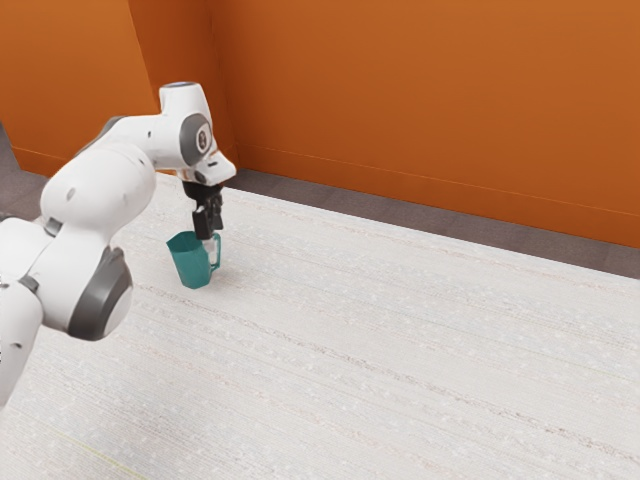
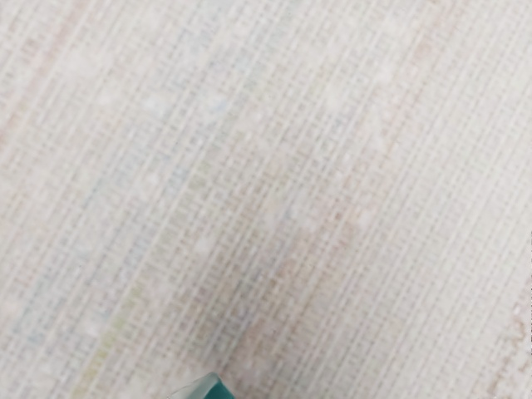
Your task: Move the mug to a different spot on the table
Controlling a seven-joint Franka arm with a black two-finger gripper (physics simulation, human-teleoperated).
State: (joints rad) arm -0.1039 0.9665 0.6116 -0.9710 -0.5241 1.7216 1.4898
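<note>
At the left of the frame, a white jointed robot arm [image 1: 85,225] bends down over the pale, woven-textured tabletop [image 1: 420,350]. Its black two-finger gripper [image 1: 208,237] hangs right at the rim of a teal tapered mug [image 1: 190,266], on the handle side; whether it is clenched or released I cannot tell. The mug sits left of centre, near the table's far edge. To my eye the move is barely begun: the carry and the set-down somewhere on the broad table to the right are not yet done.

Teal mug [image 1: 192,264] — gripper [image 1: 207,236] at its rim, pale table [image 1: 400,340], orange walls [image 1: 400,90]
</note>
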